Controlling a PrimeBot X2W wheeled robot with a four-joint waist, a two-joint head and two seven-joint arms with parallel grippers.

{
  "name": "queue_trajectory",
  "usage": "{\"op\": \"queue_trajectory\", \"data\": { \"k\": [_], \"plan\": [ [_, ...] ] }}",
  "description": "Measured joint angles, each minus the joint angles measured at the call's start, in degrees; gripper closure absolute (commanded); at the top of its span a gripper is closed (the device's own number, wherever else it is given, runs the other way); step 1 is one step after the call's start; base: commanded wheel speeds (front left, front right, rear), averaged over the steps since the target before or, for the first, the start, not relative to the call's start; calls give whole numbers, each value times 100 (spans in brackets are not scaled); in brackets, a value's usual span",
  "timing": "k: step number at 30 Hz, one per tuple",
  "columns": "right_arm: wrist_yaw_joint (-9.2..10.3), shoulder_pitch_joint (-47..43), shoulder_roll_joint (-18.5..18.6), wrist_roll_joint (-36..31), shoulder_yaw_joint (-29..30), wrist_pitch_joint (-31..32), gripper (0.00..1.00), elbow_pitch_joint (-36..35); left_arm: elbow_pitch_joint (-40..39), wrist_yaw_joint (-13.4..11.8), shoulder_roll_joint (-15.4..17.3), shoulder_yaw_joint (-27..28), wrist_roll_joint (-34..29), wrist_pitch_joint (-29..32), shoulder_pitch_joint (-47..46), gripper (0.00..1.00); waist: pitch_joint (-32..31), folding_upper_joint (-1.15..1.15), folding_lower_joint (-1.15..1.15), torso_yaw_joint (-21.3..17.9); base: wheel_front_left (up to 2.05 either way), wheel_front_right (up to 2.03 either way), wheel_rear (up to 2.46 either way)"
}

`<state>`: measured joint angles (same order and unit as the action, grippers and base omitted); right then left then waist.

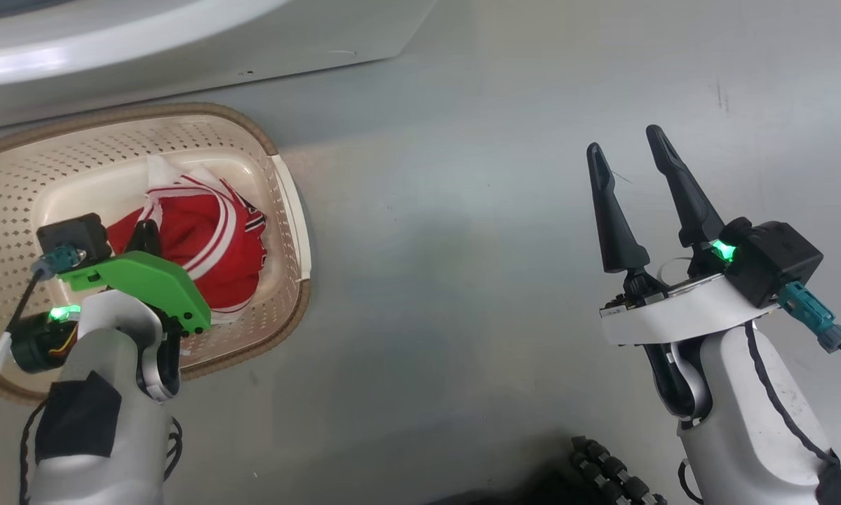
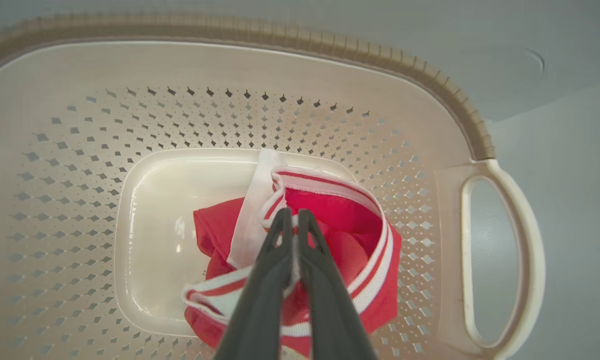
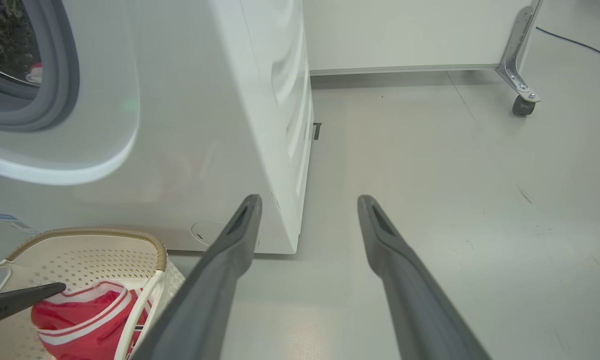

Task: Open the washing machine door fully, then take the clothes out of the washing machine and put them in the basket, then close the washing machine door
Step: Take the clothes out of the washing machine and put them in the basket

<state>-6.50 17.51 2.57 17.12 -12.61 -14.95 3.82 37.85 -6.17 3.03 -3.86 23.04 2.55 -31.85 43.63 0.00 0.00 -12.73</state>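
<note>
One big white washing machine [image 3: 189, 150] stands at the far left. Its round hole with the grey rubber ring [image 3: 64, 80] is open to see, and the drum behind it is dark. A tiny red and white bit shows in there, but I cannot tell what it is. The grey floor [image 1: 462, 280] runs from the machine out to the right.

The basket [image 1: 182, 112] sits on the floor at the left, just beside the front of the machine. It is cream with lots of little holes and a brown rim, and one handle [image 2: 525, 250] sticks out on its side.

The clothes [image 2: 345, 215] are in the bottom of the basket, bunched up on its right side. They are bright red with white stripes.

The left gripper [image 2: 293, 216] reaches down into the basket. Its two dark fingers are pressed together and pinch a white striped bit of the clothes.

The right gripper [image 1: 625, 144] hangs over the bare floor on the right, well apart from the basket. Its fingers are spread wide and hold nothing.

A small blue label [image 3: 4, 217] is low on the machine's front. A little wheel [image 3: 522, 105] is far off on the right.
</note>
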Motion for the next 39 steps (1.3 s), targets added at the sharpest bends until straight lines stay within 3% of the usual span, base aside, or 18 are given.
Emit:
{"op": "queue_trajectory", "data": {
  "k": [11, 13, 14, 39],
  "plan": [
    [-15, 104, -1, 8, 1, 0, 0, 48, 721, 196, -9, 44, 109, -2, -410, 98, 198, 0, 0, -77, 0, 0, 0],
    [-16, 133, -1, 8, 5, 0, 0, 65, 825, 197, -11, 53, 109, -63, -480, 51, 195, 0, 0, -72, 0, 0, 0],
    [-16, 149, -1, 8, 10, 0, 0, 79, 879, 201, -12, 56, 109, -94, -505, 2, 189, 0, 0, -67, 0, 0, 0],
    [-47, 64, 4, -110, 30, 0, 0, 623, 1200, 598, -94, -165, 90, -1680, -519, 0, -862, 0, 0, 294, 0, 0, 0]
  ]
}}
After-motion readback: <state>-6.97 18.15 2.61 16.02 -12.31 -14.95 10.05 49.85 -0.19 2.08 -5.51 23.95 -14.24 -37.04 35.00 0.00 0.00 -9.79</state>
